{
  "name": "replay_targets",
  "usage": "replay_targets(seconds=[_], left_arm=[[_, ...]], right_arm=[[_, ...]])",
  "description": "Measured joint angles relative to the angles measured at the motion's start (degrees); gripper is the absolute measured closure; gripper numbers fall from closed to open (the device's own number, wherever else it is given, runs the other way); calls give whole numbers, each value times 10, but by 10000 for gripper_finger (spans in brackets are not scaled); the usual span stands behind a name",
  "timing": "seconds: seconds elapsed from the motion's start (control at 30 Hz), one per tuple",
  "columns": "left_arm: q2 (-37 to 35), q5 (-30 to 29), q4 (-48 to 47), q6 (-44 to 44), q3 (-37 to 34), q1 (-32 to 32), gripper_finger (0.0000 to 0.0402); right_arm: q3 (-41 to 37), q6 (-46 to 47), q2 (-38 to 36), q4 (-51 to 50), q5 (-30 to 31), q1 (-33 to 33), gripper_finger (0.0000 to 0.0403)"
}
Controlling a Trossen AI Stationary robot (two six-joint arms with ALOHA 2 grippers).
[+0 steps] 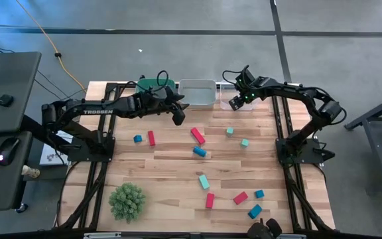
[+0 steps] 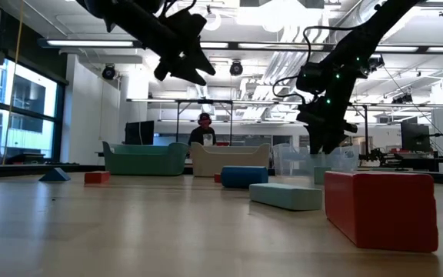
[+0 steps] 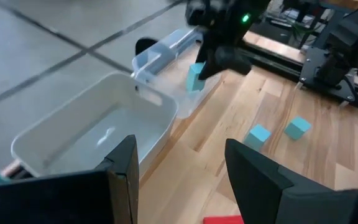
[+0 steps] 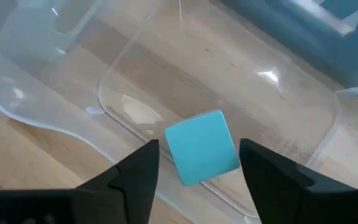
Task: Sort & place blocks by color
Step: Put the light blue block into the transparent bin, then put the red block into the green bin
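My right gripper [image 1: 234, 101] hovers open above the clear bin [image 1: 242, 105] at the table's far edge. A light teal cube [image 4: 201, 146] shows tilted between its fingertips, with thin gaps on both sides. I cannot tell whether it lies on the bin floor. My left gripper [image 1: 178, 118] is open and empty, raised near the white bin [image 1: 197, 93], with the green bin [image 1: 152, 85] to that bin's left. Red bars [image 1: 197, 135], blue blocks [image 1: 199, 152] and teal blocks [image 1: 204, 180] lie flat on the wooden table.
A green spiky ball [image 1: 127, 201] sits near the table's near left corner. Two teal cubes [image 1: 229, 131] [image 1: 245, 142] lie just in front of the clear bin. Dark frame rails run along both table sides. A person [image 2: 204, 132] stands far behind the table.
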Motion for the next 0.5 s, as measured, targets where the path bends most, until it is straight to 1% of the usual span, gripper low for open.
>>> replay_targets(seconds=[0.2, 0.37, 0.5], left_arm=[[0, -2, -36, -41, 0, 15, 239], [0, -1, -42, -58, 0, 23, 221], [0, 10, -42, -62, 0, 22, 211]], right_arm=[[49, 0, 0, -40, 0, 0, 177], [91, 0, 0, -78, 0, 0, 176], [123, 1, 0, -138, -7, 0, 176]])
